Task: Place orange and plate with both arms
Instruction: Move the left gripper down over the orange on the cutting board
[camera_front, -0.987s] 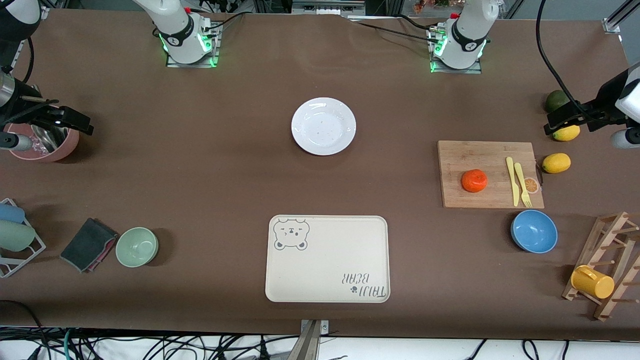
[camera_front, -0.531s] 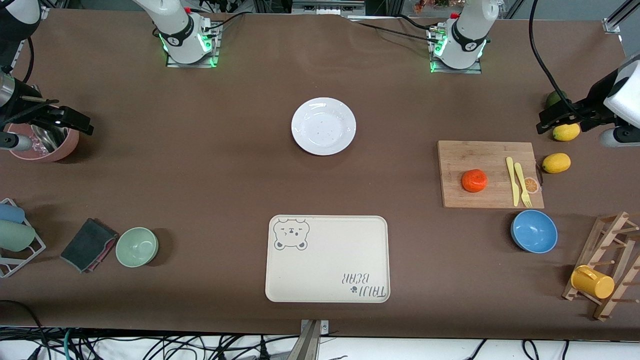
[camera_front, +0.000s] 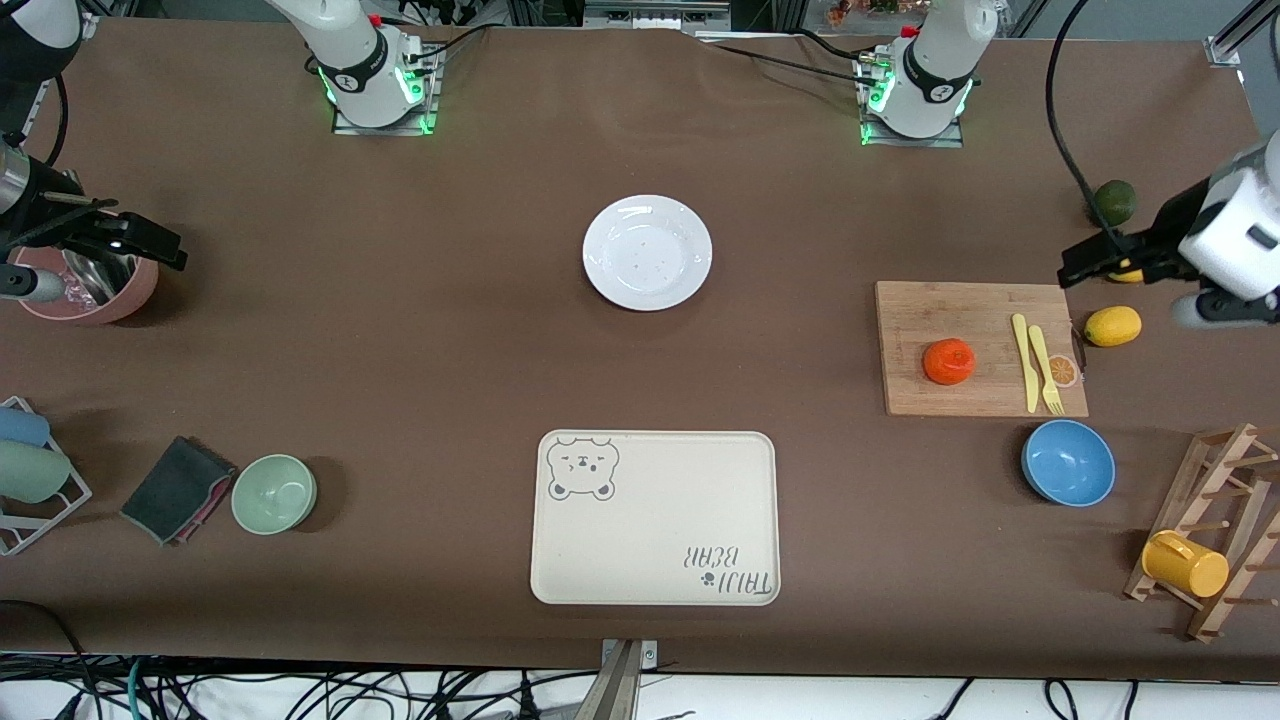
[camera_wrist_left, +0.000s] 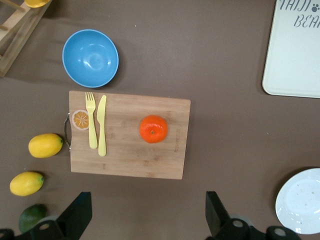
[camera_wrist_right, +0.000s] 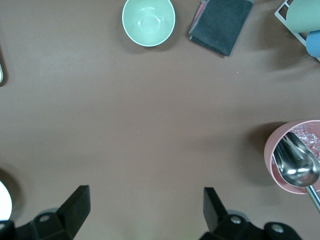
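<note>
My left wrist view shows the whole cutting board, with the orange on it; the plate sits well apart toward the right arm's end. Left gripper, over the worktop beside that board, jaws apart, empty. Right gripper likewise spread, empty, waiting above the pink cup.

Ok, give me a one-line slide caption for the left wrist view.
Open left gripper above the table, looking down on the orange resting on the wooden cutting board beside a yellow fork and knife.

Orange on cutting board; plate farther from camera than tray.
</note>
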